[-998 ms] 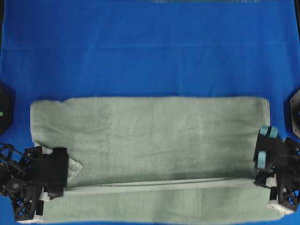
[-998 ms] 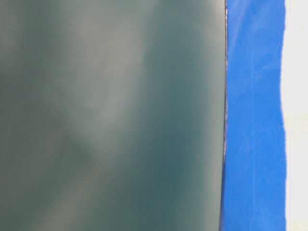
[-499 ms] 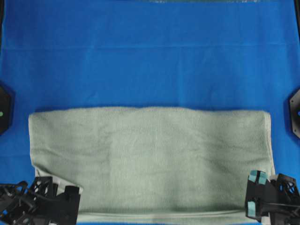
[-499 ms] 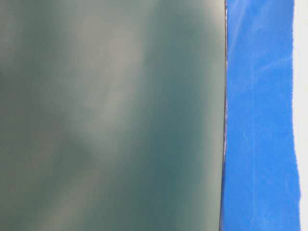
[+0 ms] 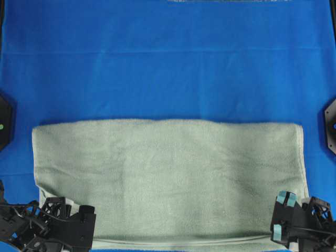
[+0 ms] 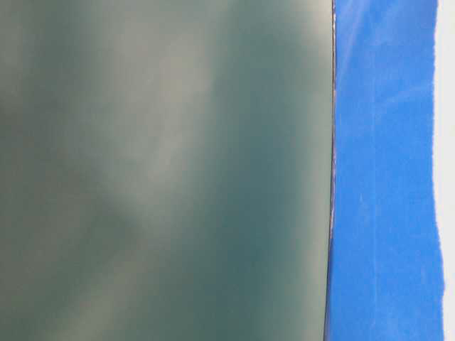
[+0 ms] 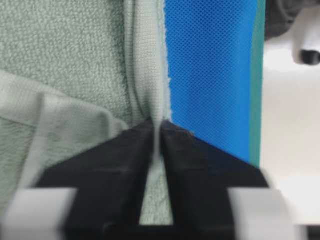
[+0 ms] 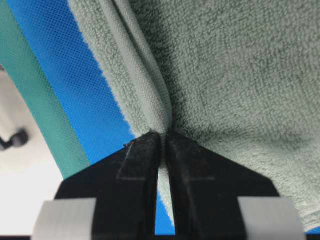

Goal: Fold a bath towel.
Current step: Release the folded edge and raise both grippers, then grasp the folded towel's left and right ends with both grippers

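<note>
The bath towel (image 5: 168, 178) lies flat as a wide sage-green rectangle on the near half of the blue table covering (image 5: 168, 63). My left gripper (image 5: 86, 233) sits at the towel's near left corner. In the left wrist view its black fingertips (image 7: 159, 125) pinch the lighter hemmed edge (image 7: 145, 60), with a folded corner flap (image 7: 60, 125) beside them. My right gripper (image 5: 281, 231) is at the near right corner. Its tips (image 8: 164, 134) are closed on the rolled hem (image 8: 145, 80) of the towel (image 8: 240, 65).
Black arm bases stand at the left edge (image 5: 4, 126) and right edge (image 5: 331, 123). The table's front edge, a teal band (image 7: 257, 75), runs just beside both gripped corners. A blurred grey-green mass (image 6: 163, 170) fills most of the table-level view.
Both grippers pulled the hem toward the table's front edge, and the towel slid with them. The lower strip that showed past the hem has narrowed. Little has moved over the last half second.
</note>
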### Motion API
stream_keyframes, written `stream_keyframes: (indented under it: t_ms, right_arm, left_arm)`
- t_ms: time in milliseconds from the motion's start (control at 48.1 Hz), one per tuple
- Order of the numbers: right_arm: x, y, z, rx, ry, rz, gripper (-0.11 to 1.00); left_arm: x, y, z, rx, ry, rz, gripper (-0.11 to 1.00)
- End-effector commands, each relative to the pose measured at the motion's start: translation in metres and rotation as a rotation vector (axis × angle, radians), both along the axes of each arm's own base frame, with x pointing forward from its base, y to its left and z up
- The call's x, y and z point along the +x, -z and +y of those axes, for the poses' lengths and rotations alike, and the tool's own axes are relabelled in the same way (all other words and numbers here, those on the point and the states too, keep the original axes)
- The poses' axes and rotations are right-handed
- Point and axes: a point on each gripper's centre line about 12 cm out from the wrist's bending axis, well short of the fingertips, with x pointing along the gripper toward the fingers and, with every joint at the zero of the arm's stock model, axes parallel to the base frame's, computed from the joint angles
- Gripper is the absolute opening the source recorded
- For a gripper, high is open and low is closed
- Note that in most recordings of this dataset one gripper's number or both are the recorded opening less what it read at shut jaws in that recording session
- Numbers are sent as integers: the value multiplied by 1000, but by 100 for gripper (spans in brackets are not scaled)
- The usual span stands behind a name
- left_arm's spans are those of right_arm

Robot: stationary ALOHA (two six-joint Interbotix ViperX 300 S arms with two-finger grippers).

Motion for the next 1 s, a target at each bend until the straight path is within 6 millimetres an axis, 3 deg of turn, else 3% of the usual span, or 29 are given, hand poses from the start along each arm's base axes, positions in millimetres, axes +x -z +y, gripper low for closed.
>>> stream_keyframes:
  t_ms: [0, 146, 187, 229, 312, 437, 562, 645, 770, 853, 978]
  right_arm:
    - [-1, -6, 6, 21, -16, -16, 16]
    - [-3, -12, 6, 13, -23, -16, 59]
    - [-4, -17, 4, 6, -26, -20, 66]
    - [-4, -24, 1, 1, -31, -29, 66]
    - [-3, -45, -8, -13, -39, -71, 59]
    - [1, -81, -27, -65, -48, -155, 60]
    - [0, -106, -68, -203, -14, -224, 60]
    - [-1, -106, -104, -304, 55, -212, 60]
    - [-9, -96, -153, -393, 128, -158, 60]
    - [-14, -90, -172, -408, 114, -147, 60]
    - [-17, -77, -194, -391, 123, -112, 60]
  left_arm:
    - [6, -10, -5, -24, -1, -28, 27]
    - [14, -20, -8, -37, -1, -49, 70]
    - [17, -24, -6, -36, 0, -55, 80]
    - [20, -31, -2, -31, -6, -61, 85]
    - [24, -48, 9, -6, -3, -66, 80]
    - [23, -74, 33, 61, 21, -67, 78]
    - [23, -100, 62, 112, 39, -106, 78]
    - [21, -109, 94, 162, 18, -120, 78]
    - [10, -99, 141, 215, -75, -85, 78]
    - [3, -95, 170, 231, -151, -79, 78]
    - [-6, -85, 194, 271, -201, -74, 78]
